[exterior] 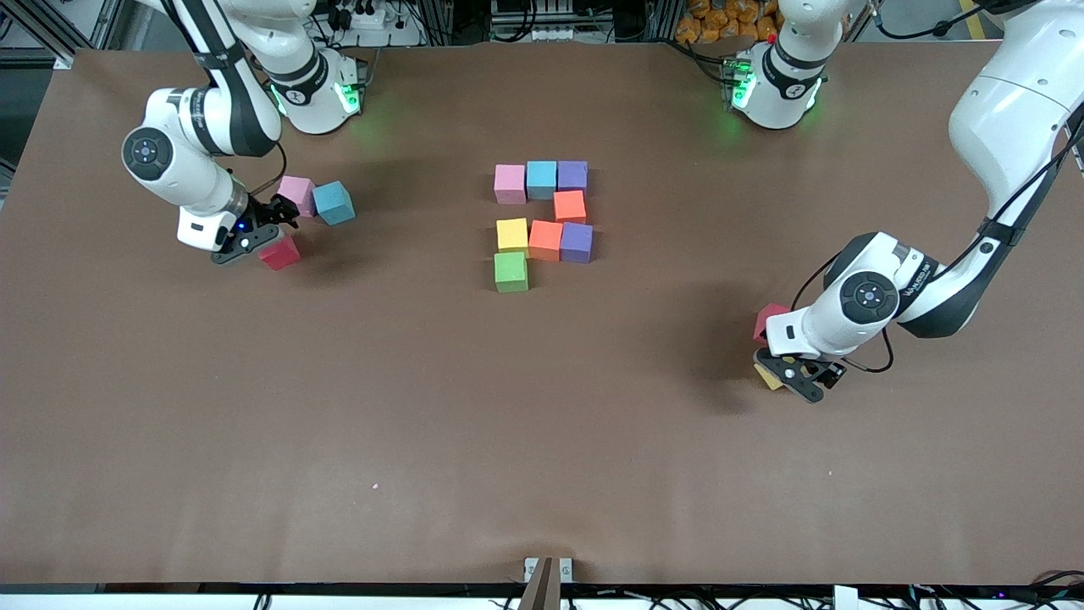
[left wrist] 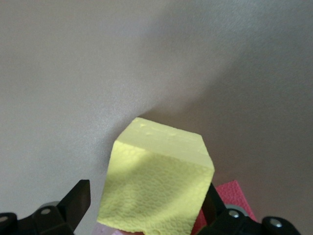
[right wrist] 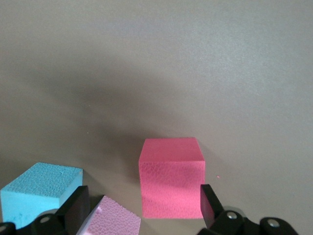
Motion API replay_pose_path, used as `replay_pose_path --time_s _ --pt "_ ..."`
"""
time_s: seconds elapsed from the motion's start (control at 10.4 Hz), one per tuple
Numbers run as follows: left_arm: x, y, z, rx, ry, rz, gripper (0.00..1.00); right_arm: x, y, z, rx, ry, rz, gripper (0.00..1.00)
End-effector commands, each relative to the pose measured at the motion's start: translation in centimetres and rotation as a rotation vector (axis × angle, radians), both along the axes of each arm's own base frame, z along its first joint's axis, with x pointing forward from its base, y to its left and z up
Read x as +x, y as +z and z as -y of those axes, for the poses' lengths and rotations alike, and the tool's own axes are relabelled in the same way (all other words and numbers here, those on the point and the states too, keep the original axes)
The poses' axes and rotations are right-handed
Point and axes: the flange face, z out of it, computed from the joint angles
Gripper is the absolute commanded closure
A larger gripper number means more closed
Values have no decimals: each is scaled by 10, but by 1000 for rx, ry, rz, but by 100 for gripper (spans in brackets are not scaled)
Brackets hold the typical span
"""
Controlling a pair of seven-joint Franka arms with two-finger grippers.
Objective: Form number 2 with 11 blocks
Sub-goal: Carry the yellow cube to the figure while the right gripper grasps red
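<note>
at mid-table, number 2 (exterior: 544, 222) incomplete: eight blocks laid, three missing; top row pink, blue, purple; orange under the purple; middle row yellow, orange, purple; green block (exterior: 511, 272) alone under the yellow, nearest the front camera; bottom row of three still wanting, to run from below the green block toward the left arm's end of the table.

toward the left arm's end of the table, left gripper (exterior: 794, 374) low over a yellow block (left wrist: 156, 183); fingers (left wrist: 76, 201) spread wide and straddling that cube, one on each side; no squeeze evident, block apparently resting on the table; red block (exterior: 769, 319) just beside it, slightly farther from the front camera; cube faces set a little askew to the finger line, judged close enough for a grasp.

toward the right arm's end of the table, right gripper (exterior: 269, 222) also spread wide, holding nothing, low among three loose cubes: pink-red block (right wrist: 171, 177) ahead of the fingertips, not between them; pale pink block (exterior: 297, 195) and light blue block (exterior: 334, 202) side by side, farther from the front camera.

deciding relation, as judged: yellow block already centred between the left fingers, so left arm best placed to close first; open bottom-row cells well apart from both grippers, lying toward mid-table from the left gripper.
</note>
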Motion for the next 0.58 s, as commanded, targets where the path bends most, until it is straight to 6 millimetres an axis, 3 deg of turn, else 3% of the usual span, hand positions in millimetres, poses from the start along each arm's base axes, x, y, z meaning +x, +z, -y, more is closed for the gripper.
replay_pose_path --time_s 0.0,0.48 --pt "-3 13 3 14 -36 31 0 -4 -17 2 19 18 -2 0" --pt "-2 12 2 11 -35 31 0 -6 -35 16 33 57 -18 0"
